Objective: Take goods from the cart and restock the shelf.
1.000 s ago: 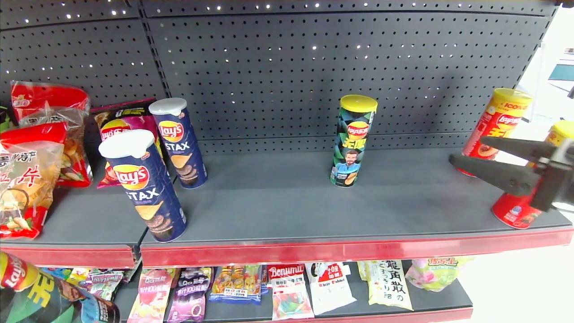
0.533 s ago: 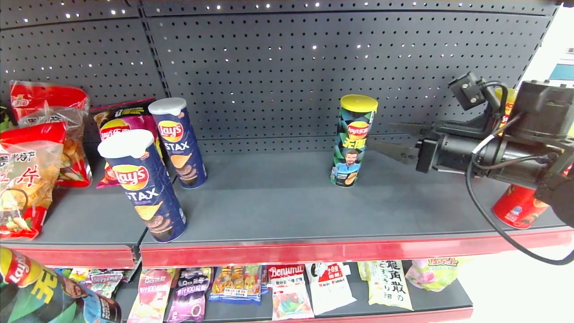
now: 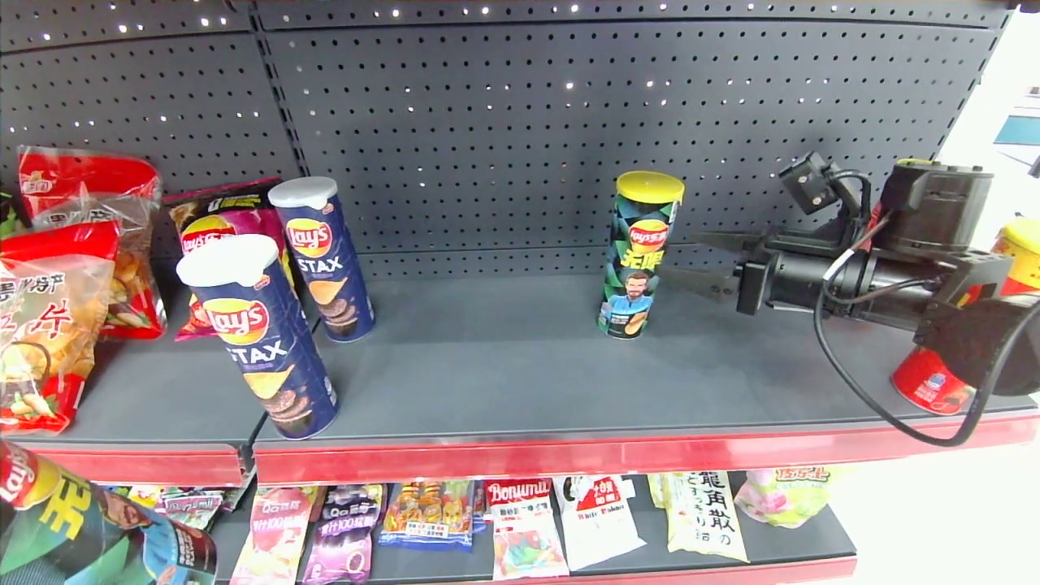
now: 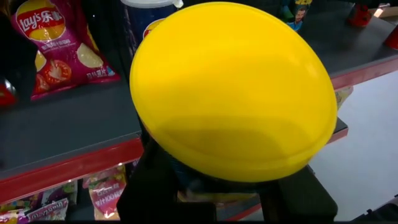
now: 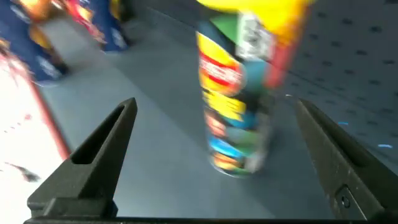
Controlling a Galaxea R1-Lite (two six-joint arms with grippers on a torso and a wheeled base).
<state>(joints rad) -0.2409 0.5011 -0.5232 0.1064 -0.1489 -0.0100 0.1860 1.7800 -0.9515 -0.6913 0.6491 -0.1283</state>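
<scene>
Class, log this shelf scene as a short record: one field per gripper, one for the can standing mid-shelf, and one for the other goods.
Right gripper: open, aimed at the green can from its side
Green can: upright on the top shelf, yellow lid
Left gripper: shut on a second yellow-lidded can, held in front of the shelves
Other goods: blue cans, red cans, snack bags

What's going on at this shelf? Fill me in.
The robot is restocking chip cans. Its right gripper is open and aimed at the green can standing on the shelf, not gripping it. The left gripper holds a yellow-lidded can low, in front of the shelf's edge.
</scene>
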